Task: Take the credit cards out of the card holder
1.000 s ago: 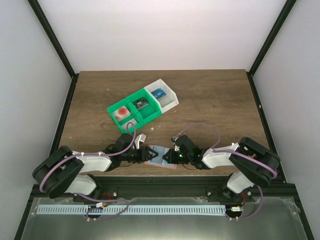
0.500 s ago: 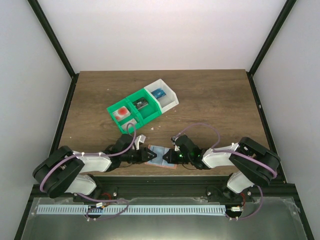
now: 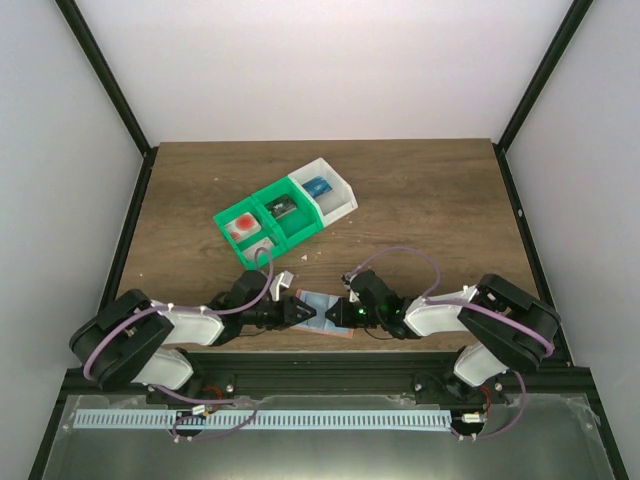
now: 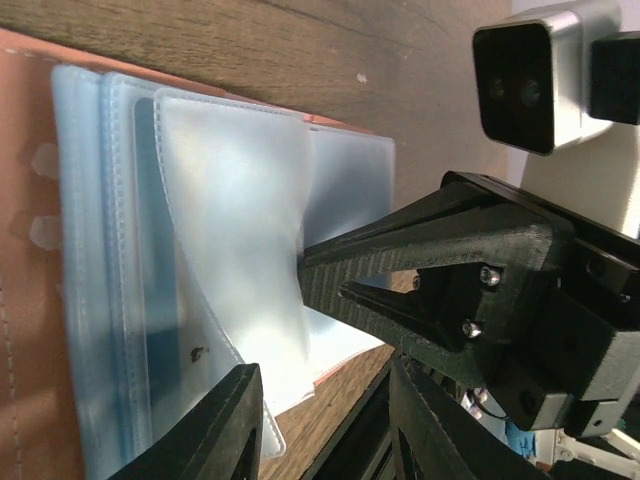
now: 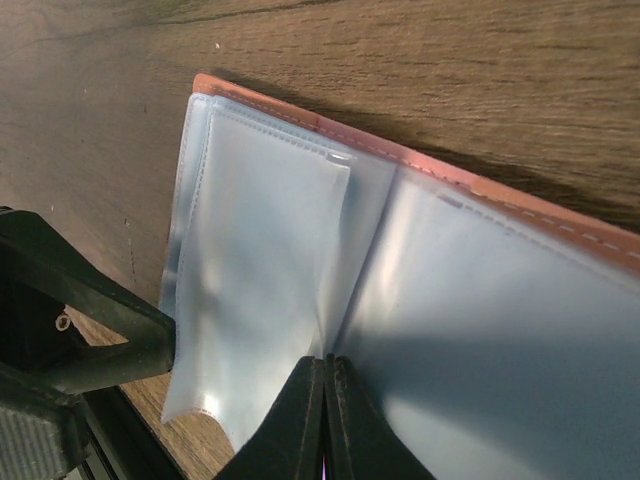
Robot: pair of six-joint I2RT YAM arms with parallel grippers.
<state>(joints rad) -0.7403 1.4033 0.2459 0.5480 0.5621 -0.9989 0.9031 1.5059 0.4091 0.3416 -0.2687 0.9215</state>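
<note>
The card holder (image 3: 322, 303) lies open near the table's front edge, its salmon-brown cover (image 4: 25, 300) flat on the wood. Pale blue translucent stitched sleeves sit fanned; one leaf curls upward. My right gripper (image 5: 325, 368) is shut, its tips pressed into the fold between the leaves (image 5: 270, 260). My left gripper (image 4: 322, 378) faces it from the left, jaws apart, its left finger (image 4: 220, 430) over the sleeves' lower edge and bare wood showing in the gap. From above, the left gripper (image 3: 300, 312) and right gripper (image 3: 335, 315) almost meet over the holder.
A green-and-white divided bin (image 3: 285, 210) with small red, black and blue blocks stands behind the grippers. A small white scrap (image 3: 284, 277) lies beside the left wrist. The table's front edge and black frame (image 3: 320, 365) run just below the holder.
My left jaws have narrowed partway, and the left gripper has edged slightly toward the holder. The right gripper has stayed shut in place.
</note>
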